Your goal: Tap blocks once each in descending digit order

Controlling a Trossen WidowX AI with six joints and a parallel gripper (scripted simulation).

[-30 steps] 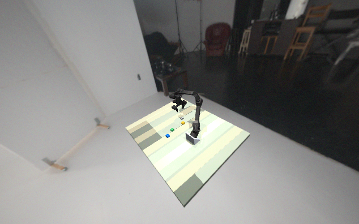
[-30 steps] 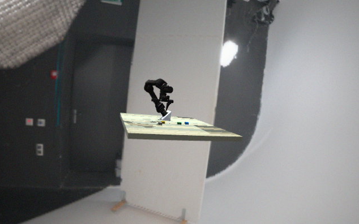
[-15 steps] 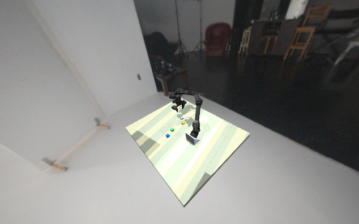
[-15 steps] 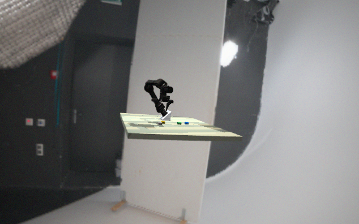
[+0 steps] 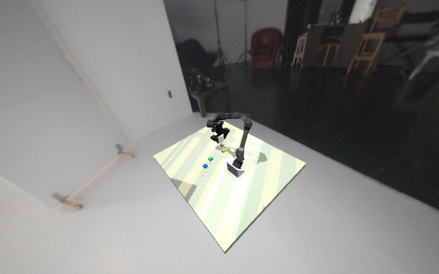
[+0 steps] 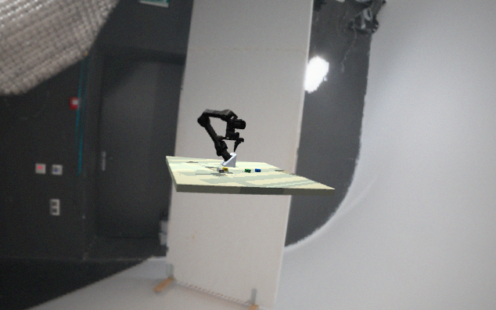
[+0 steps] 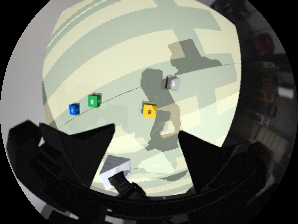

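Blue [image 5: 205, 166] [image 6: 257, 171] [image 7: 74, 109], green [image 5: 210, 158] [image 6: 248, 171] [image 7: 94, 101], yellow [image 5: 224, 150] [image 6: 225, 169] [image 7: 149, 110] and grey [image 5: 222, 145] [image 6: 221, 171] [image 7: 172, 83] blocks bear small, blurred pale or dark markings.

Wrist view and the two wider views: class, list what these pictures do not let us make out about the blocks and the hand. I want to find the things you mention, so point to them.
- Digits on the blue block [image 5: 205, 166] [image 6: 257, 171] [image 7: 74, 109], green block [image 5: 210, 158] [image 6: 247, 171] [image 7: 94, 101], yellow block [image 5: 224, 150] [image 6: 225, 169] [image 7: 149, 110] and grey block [image 5: 222, 144] [image 6: 221, 171] [image 7: 172, 83]: too small and blurred, every view.
- Rear of the hand [image 7: 147, 131]: cut off by the wrist view's dark rim.
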